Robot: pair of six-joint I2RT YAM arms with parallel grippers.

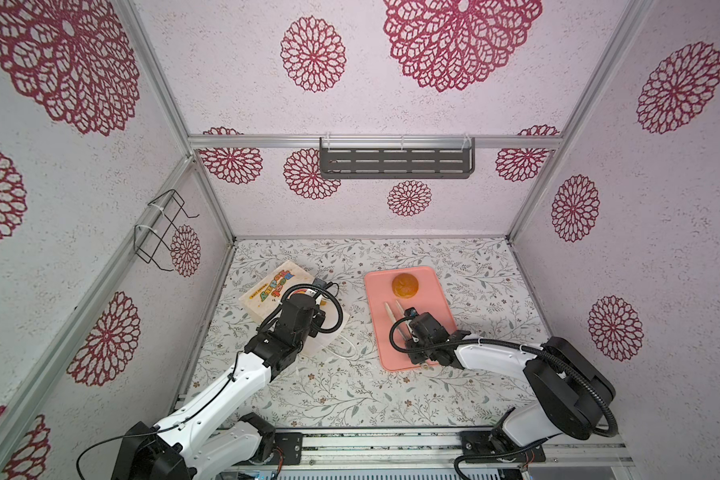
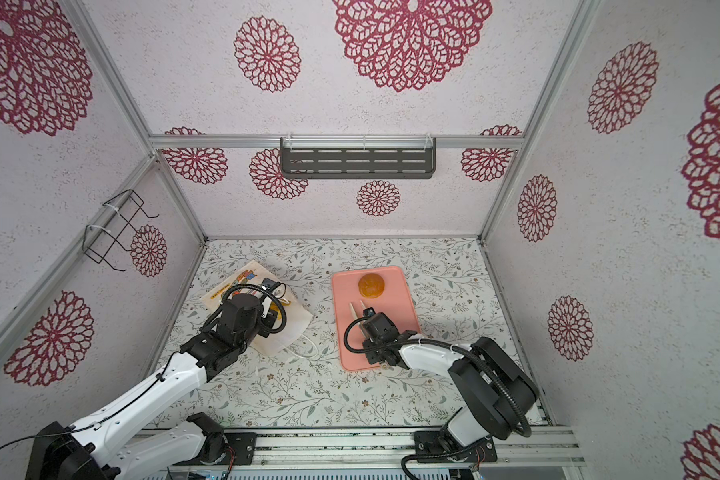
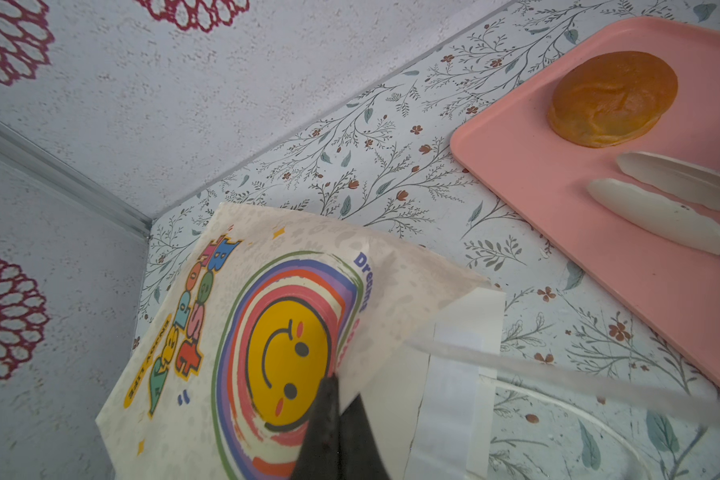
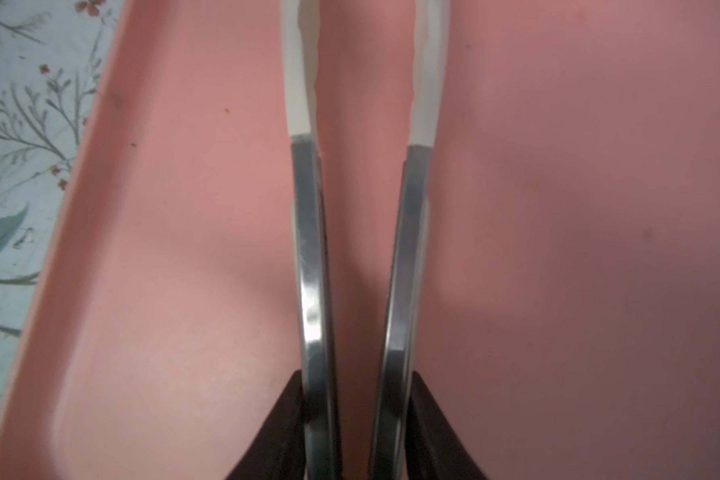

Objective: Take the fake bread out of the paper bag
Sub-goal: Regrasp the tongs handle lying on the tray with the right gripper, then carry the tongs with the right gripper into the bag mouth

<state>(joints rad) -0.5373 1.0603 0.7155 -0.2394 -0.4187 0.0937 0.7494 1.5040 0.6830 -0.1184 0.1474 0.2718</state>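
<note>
Fake bread (image 1: 405,285), one (paper bag (image 1: 267,289), one)

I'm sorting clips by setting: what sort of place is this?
Probably a lab test booth, not a kitchen: wallpapered panels in an aluminium frame, left arm and right arm mounted on a rail.

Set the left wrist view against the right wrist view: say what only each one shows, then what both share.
Only the left wrist view: the paper bag with its smiley print, its edge pinched in the left gripper; a round fake bread bun lying on the pink tray; and the enclosure walls.
Only the right wrist view: the steel arms of the tongs, with the right gripper closing on them from outside.
Both: the pink tray, the tongs' white tips and the floral tabletop.
</note>
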